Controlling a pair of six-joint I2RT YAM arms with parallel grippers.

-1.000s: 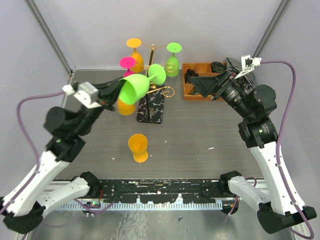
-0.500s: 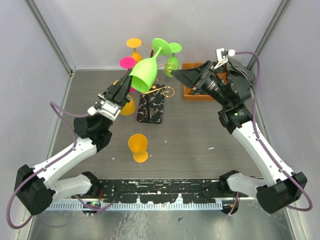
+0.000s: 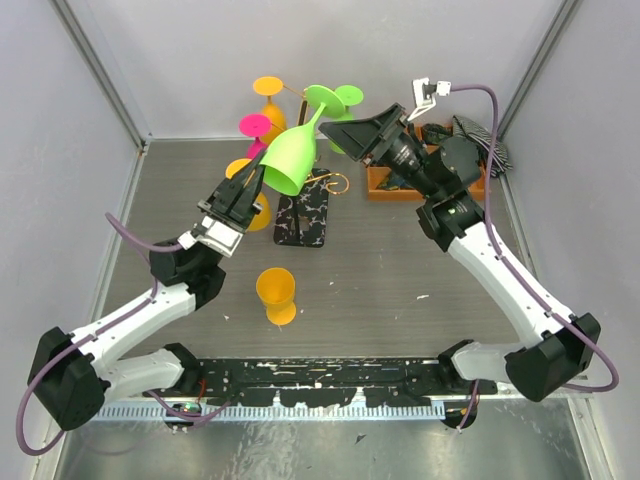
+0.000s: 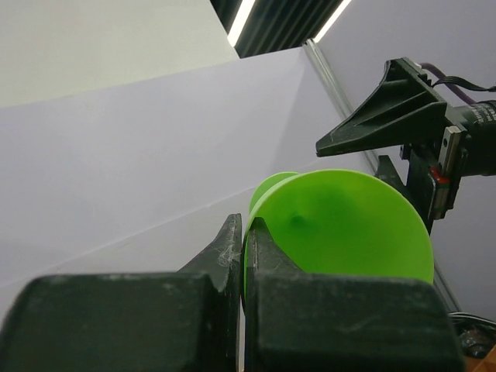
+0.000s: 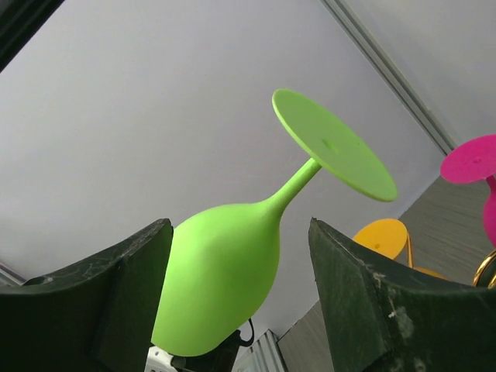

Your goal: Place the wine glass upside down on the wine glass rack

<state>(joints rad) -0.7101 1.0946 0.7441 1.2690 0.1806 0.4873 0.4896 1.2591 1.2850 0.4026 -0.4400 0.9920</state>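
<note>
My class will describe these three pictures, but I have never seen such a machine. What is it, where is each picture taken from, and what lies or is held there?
These are two robot arms bolted at the near edge of a table, each ending in a two-finger gripper. The wide picture comes from a fixed camera above and behind them; the other two come from cameras on the wrists. The left gripper is shut on the rim of a green wine glass, held in the air, tilted, foot uppermost. The right gripper is open beside it, holding nothing. On the table stands a gold wine glass rack on a speckled black base, with coloured glasses hanging on it. One orange glass stands nearer the arms; an orange tray sits at the far right.
</note>
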